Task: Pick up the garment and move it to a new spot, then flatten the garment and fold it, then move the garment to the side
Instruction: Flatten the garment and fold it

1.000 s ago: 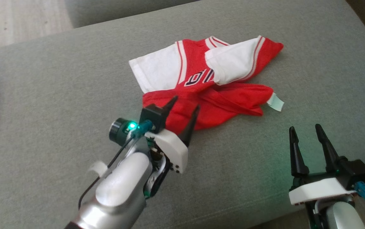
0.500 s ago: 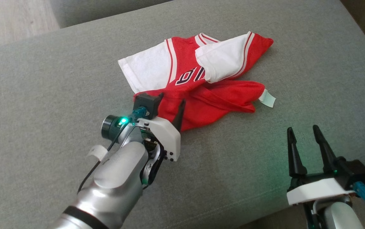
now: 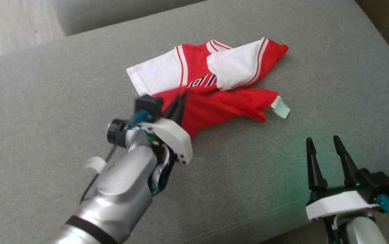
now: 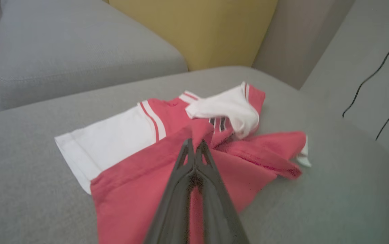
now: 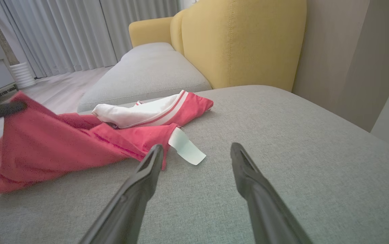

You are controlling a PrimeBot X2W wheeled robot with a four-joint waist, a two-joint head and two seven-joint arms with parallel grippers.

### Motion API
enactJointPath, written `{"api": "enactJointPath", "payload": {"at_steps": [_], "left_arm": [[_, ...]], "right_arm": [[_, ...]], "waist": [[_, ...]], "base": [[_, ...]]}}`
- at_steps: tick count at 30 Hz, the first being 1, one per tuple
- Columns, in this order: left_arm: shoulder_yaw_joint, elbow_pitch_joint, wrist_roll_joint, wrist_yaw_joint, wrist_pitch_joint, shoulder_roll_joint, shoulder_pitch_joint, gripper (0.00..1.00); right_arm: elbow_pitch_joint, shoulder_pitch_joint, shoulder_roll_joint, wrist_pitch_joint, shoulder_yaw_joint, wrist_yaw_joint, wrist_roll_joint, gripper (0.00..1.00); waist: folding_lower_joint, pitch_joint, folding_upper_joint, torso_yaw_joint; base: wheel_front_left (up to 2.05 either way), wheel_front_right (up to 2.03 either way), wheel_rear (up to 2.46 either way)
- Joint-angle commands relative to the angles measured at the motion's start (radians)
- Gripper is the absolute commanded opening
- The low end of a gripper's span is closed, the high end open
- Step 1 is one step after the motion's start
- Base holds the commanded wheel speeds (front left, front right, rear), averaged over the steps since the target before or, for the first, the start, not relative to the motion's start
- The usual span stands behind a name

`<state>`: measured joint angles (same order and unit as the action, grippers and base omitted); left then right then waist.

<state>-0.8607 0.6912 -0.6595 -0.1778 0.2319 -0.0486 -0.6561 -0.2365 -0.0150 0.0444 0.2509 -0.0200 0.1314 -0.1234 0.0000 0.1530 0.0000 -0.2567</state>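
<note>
seat: grey fabric cushion across most of the head view | 2nd grey cushion centre-left of right wrist view | yellow armchair top centre | pale pleated curtains upper left | beige wall right | light wood floor upper left of head view | 2 dark cables right edge of left wrist view | light: soft, even

The left gripper has its two dark fingers pressed together on a raised fold of red cloth near the middle of the garment, which peaks up at the fingertips. The rest of the red and white garment lies crumpled on the grey cushion, one white sleeve spread flat to the left and a small white tag at its right edge. Beyond it stands a yellow upholstered back, with a second grey cushion at the upper left.
</note>
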Motion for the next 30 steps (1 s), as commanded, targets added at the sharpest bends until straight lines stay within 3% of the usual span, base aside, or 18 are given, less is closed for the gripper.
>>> {"api": "enactJointPath", "payload": {"at_steps": [1, 5, 11, 14, 17, 19, 22, 23, 27, 30], "left_arm": [[0.047, -0.049, -0.008, -0.008, 0.015, -0.016, -0.033, 0.0], [0.13, -0.247, -0.011, -0.047, 0.028, -0.113, 0.069, 0.0], [0.284, -0.588, -0.02, -0.175, 0.029, -0.315, 0.296, 0.0], [0.367, -0.692, -0.065, -0.236, 0.03, -0.365, 0.427, 0.0], [0.428, -0.717, -0.1, -0.254, 0.03, -0.359, 0.523, 0.0], [0.459, -0.688, -0.1, -0.246, 0.03, -0.332, 0.551, 0.12], [0.513, -0.617, -0.054, -0.235, 0.03, -0.279, 0.556, 0.51], [0.527, -0.591, -0.028, -0.229, 0.03, -0.265, 0.555, 0.97], [0.579, -0.549, 0.063, -0.192, 0.03, -0.206, 0.561, 1.0], [0.617, -0.6, 0.153, -0.165, 0.03, -0.166, 0.618, 1.0]], "right_arm": [[0.027, -0.019, 0.006, 0.011, -0.016, -0.001, -0.006, 1.0], [0.03, 0.008, 0.006, 0.011, 0.003, -0.001, -0.002, 1.0], [0.033, 0.03, 0.006, 0.011, -0.002, -0.001, 0.0, 1.0], [0.034, 0.035, 0.006, 0.011, 0.0, -0.001, -0.001, 1.0], [0.034, 0.042, 0.006, 0.011, -0.002, -0.001, 0.0, 1.0], [0.033, 0.044, 0.006, 0.011, -0.006, -0.001, 0.004, 1.0], [0.033, 0.041, 0.006, 0.011, -0.005, -0.001, 0.006, 1.0], [0.033, 0.038, 0.006, 0.011, -0.007, -0.001, 0.007, 1.0], [0.03, 0.028, 0.006, 0.011, -0.014, -0.001, 0.012, 1.0], [0.029, 0.03, 0.006, 0.011, -0.008, -0.001, 0.015, 1.0]], "waist": [[0.0, -0.009, 0.0, 0.005], [0.0, -0.033, 0.0, 0.04], [0.0, -0.054, 0.0, 0.09], [0.0, -0.062, 0.0, 0.114], [0.0, -0.062, 0.0, 0.142], [0.0, -0.058, 0.0, 0.16], [0.0, -0.054, 0.0, 0.181], [0.0, -0.054, 0.0, 0.184], [0.0, -0.052, 0.0, 0.186], [0.0, -0.055, 0.0, 0.178]], "base": [[0.0, 0.0, 0.0], [0.0, 0.0, 0.0], [0.0, 0.0, 0.0], [0.0, 0.0, 0.0], [0.0, 0.0, 0.0], [0.0, 0.0, 0.0], [0.0, 0.0, 0.0], [0.0, 0.0, 0.0], [0.0, 0.0, 0.0], [0.0, 0.0, 0.0]]}}
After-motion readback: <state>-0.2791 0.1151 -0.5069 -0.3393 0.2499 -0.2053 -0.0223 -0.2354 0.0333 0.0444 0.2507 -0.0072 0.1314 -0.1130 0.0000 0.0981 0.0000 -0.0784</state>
